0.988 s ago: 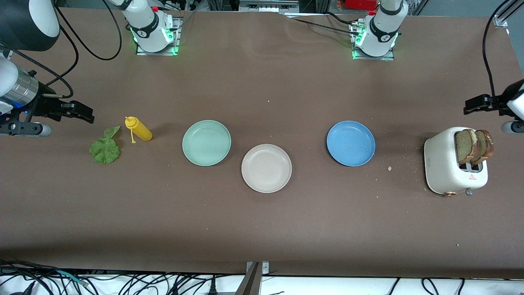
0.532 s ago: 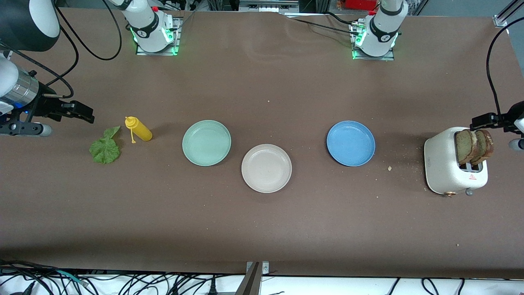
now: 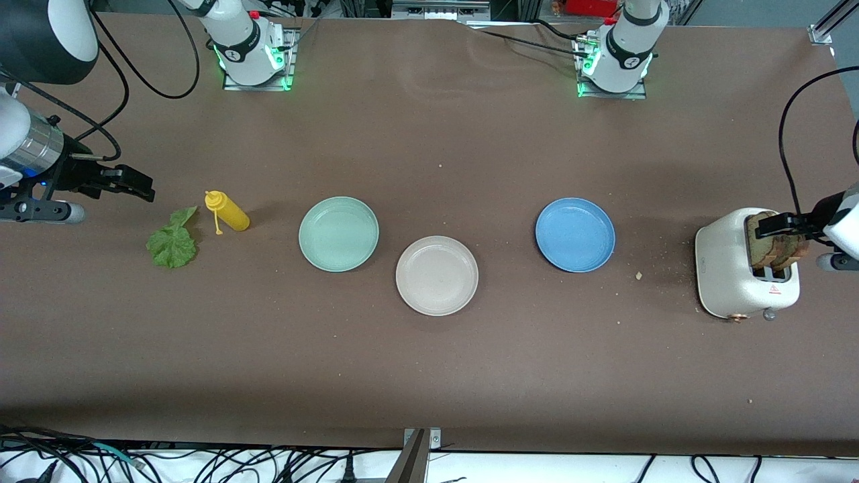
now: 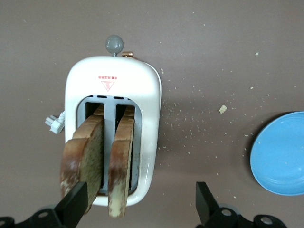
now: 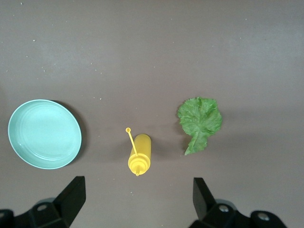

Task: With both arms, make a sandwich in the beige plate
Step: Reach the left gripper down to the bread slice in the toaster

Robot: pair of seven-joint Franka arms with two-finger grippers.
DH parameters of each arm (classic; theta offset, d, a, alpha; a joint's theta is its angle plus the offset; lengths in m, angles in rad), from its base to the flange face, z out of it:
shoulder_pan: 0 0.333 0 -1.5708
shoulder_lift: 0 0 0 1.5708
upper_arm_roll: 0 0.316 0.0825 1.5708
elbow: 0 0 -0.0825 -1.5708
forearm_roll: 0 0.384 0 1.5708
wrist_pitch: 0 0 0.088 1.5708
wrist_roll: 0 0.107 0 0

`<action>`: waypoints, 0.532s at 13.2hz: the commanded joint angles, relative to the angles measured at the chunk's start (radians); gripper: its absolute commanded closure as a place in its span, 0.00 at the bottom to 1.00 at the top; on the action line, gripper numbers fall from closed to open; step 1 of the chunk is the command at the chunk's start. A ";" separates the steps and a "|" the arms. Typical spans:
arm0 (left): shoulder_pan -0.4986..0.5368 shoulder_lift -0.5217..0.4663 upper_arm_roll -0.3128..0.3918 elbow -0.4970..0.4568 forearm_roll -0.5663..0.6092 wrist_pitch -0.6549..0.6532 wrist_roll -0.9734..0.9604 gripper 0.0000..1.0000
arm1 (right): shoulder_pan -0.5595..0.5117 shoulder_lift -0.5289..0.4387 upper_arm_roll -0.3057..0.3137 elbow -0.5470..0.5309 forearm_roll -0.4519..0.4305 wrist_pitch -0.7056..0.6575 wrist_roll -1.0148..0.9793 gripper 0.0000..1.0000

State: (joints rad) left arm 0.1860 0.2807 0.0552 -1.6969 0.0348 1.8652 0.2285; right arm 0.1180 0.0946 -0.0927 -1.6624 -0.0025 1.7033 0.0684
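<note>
Left gripper (image 3: pixel 778 225) hangs wide open, empty, over bread slices (image 4: pixel 102 164) in the toaster (image 3: pixel 728 265); off-centre jaws could tip it. Right gripper (image 3: pixel 134 184), open, waits. Beige plate (image 3: pixel 437 276) sits mid-bench.

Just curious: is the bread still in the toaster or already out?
Still in: two slices stand upright in the toaster slots, tops sticking out.

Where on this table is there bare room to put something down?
Bare table runs nearer the camera than the beige plate, and between the blue plate and toaster. Crowded: lettuce, mustard bottle and green plate.
</note>
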 commanded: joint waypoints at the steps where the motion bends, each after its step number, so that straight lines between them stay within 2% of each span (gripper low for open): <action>1: 0.016 -0.014 -0.008 -0.046 -0.013 0.051 0.025 0.00 | -0.008 -0.016 0.002 -0.017 0.018 0.006 -0.016 0.00; 5: 0.030 -0.003 -0.009 -0.113 -0.012 0.141 0.031 0.00 | -0.008 -0.016 0.002 -0.019 0.018 0.006 -0.021 0.00; 6: 0.036 0.003 -0.009 -0.124 -0.012 0.159 0.031 0.03 | -0.008 -0.016 0.002 -0.019 0.018 0.006 -0.021 0.00; 7: 0.036 0.006 -0.009 -0.127 -0.012 0.167 0.031 0.19 | -0.008 -0.015 0.002 -0.019 0.018 0.006 -0.021 0.00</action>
State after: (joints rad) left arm 0.2055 0.2876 0.0552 -1.8023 0.0348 2.0000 0.2307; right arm 0.1180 0.0947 -0.0926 -1.6626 -0.0025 1.7033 0.0656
